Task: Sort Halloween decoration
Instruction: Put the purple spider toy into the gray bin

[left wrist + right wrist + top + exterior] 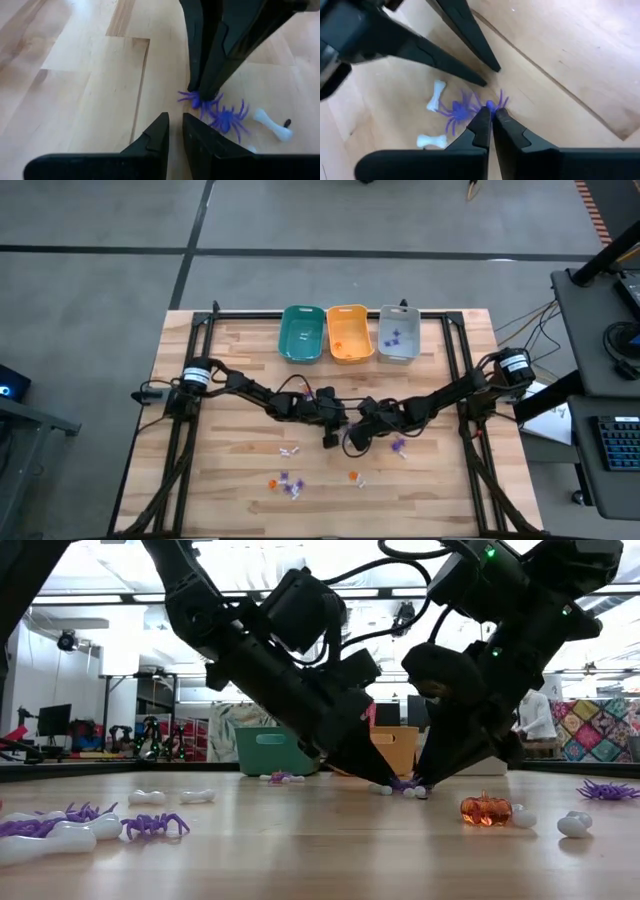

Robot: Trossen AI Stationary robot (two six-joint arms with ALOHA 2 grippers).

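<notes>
**Right hand pinches a purple spider at mid-surface**

Right hand (491, 116) of mine is closed narrow on a purple spider (492, 105), tips down on the wooden surface (230, 470) near the middle of the overhead frame. From the wrist view I judge that the fingers pinch the spider's body or a leg, but I cannot be fully sure the grip is good. A second purple spider (456, 111) lies just beside it, with two white bones (436, 96) close by.

My left hand (175, 134) is nearly closed and holds nothing; it hovers very near, pointing at the same spot.

The step in hand is the pick. Next, I think, I must lift straight up and carry the spider to the grey bin (398, 334) at the upper middle of the overhead frame, where purple pieces already lie. The orange bin (349, 333) and the teal bin (301, 332) stand beside it in a row.

Room is tight here: the two hands almost touch, so the lift should go up first, and the left arm should wait or move away. The path toward the bins looks open. Other trinkets (288, 482) lie scattered in the lower middle of the overhead frame, well apart from the surface edge, and an orange pumpkin (485, 809) sits near my fingers in the low view.
</notes>
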